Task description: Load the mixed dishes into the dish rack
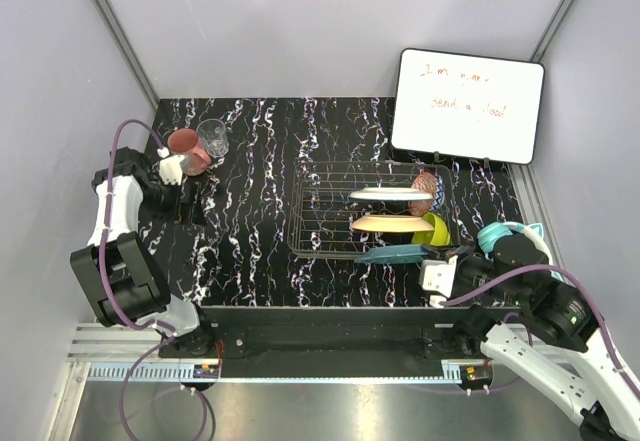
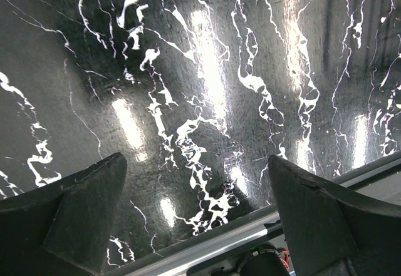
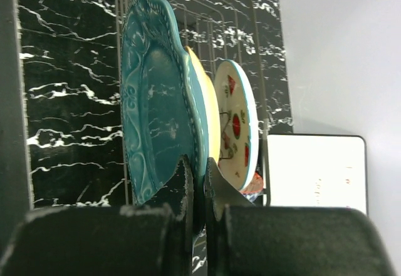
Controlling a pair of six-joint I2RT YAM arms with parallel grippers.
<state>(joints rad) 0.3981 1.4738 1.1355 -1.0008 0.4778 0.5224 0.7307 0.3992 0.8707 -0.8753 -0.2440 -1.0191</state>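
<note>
Black marbled counter filled the booth between grey walls, with a whiteboard propped at the far right. The dish rack sat right of centre. It held the white plate with red watermelon marks and the peach bird-pattern plate, both on edge. The red-white patterned bowl and the lime-green bowl sat at its right end.

The right tool was pinching the teal plate's right-hand rim, and the plate was held upright just beside the peach one at the rack's near side. The left tool was spread wide over bare counter, gripping nothing.

The pink mug and the clear glass stood close together at the far left, outside the rack.

It could not be told whether the teal plate's edge sat between the wires. If it did not, letting go would probably tip it onto the peach plate or out over the near wall. Later, a wide reach for the mug could knock the glass over, since the two were so close.
</note>
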